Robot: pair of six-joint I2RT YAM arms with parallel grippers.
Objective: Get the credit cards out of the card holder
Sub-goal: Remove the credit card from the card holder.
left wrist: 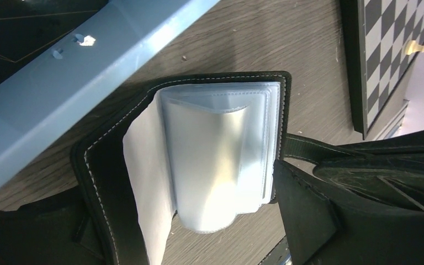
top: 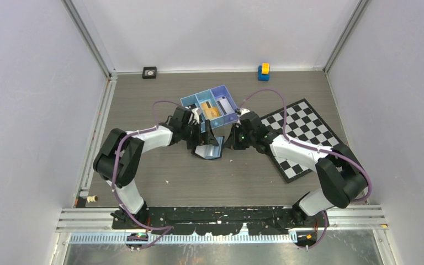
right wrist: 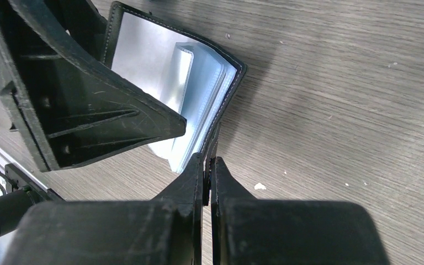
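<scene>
The black card holder (top: 210,148) is held open above the table between my two grippers. Its pale clear sleeves (left wrist: 215,149) fan out, and no card shows plainly in them. My right gripper (right wrist: 207,161) is shut on the holder's strap tab (left wrist: 303,147) at its right edge; it also shows in the top view (top: 233,138). My left gripper (left wrist: 182,226) is open, with a finger on each side of the left cover and sleeves; it shows in the top view too (top: 199,137). An orange-gold credit card (top: 211,111) lies in the blue tray's middle compartment. A pale card (top: 227,103) lies in the right one.
The blue three-compartment tray (top: 187,102) sits just behind the holder. A chequered board (top: 303,138) lies to the right, under my right arm. A small black object (top: 149,72) and a yellow-and-blue toy (top: 263,71) stand by the back wall.
</scene>
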